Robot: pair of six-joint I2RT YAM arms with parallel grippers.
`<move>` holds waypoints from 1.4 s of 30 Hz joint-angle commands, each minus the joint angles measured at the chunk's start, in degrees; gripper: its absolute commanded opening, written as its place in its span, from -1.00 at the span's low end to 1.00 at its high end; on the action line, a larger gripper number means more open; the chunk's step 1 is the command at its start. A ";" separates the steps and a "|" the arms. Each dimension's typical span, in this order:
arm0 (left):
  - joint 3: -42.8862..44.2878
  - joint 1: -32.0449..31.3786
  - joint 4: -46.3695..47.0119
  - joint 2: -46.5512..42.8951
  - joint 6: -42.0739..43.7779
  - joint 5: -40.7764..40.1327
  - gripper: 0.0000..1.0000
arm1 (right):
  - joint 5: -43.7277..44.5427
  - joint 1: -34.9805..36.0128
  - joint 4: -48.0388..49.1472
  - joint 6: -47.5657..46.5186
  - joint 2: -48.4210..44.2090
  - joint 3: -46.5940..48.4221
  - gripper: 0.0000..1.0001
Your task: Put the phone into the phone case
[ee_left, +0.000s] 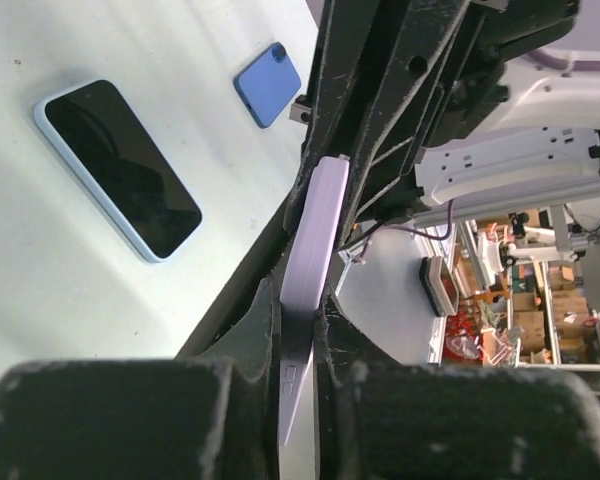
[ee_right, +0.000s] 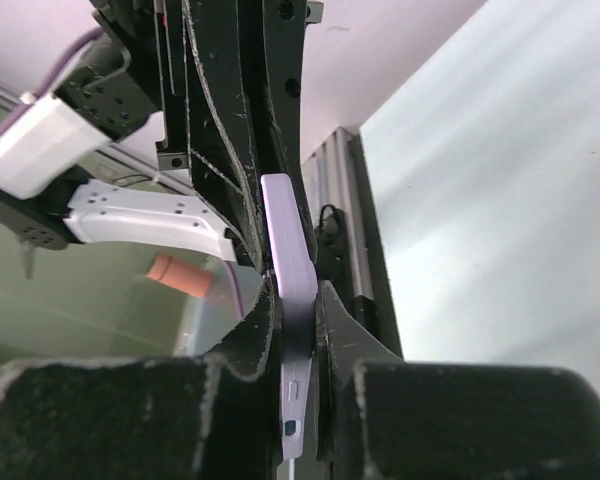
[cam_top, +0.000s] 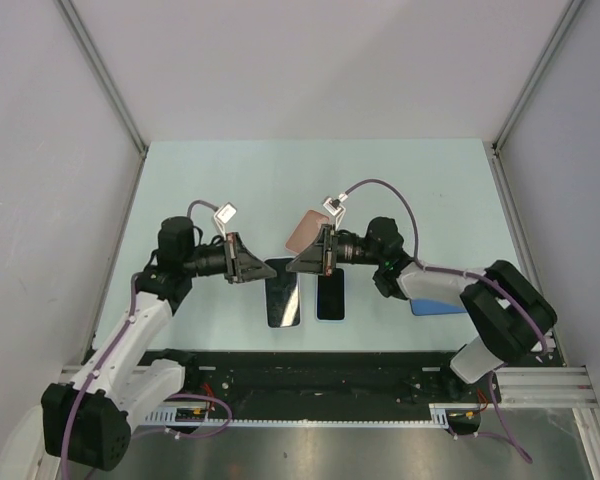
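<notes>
You have the phone (cam_top: 302, 232) up in the air, roughly flat with its screen up, pinched across its flat faces from opposite ends. The left gripper (ee_left: 302, 300) is clamped on one end and the right gripper (ee_right: 292, 300) on the other, with their noses nearly meeting. Its dark screen shows just to the near side of the grippers. A second dark slab (cam_top: 282, 292) lies on the tabletop below, and you cannot tell from here which of the two fits the case. Both wrist views show only the held phone's lilac edge. This looks like a two-handed regrip to turn the phone, so treat it as a handover. Let only one gripper go, and only when the other's pinch looks square and deep enough to carry the phone alone. Don't pull the arms apart or twist them against each other, because the phone would probably slip. Choose the hold that leaves the screen free, then lower the phone flat and screen up onto bare tabletop, clear of the other slab below.
</notes>
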 commanded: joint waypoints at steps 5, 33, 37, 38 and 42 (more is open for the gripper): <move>1.68 0.47 -8.22 2.55 5.23 -7.16 -1.00 | 4.15 1.19 -17.27 -17.07 -9.20 3.11 -0.67; 5.36 0.12 1.63 30.58 3.82 -12.43 -1.00 | 27.45 -14.08 -62.61 -24.01 -24.06 3.11 0.99; 8.78 0.21 -0.74 34.97 4.70 -17.33 -1.00 | 32.43 -15.07 -65.34 -24.28 -23.44 3.20 0.99; 9.40 0.21 -2.14 35.68 5.05 -18.31 -0.99 | 33.84 -15.07 -66.13 -24.01 -23.61 3.11 0.97; 11.87 0.21 -4.96 38.49 5.84 -22.53 -0.77 | 44.30 -15.51 -69.29 -19.71 -24.05 3.19 0.86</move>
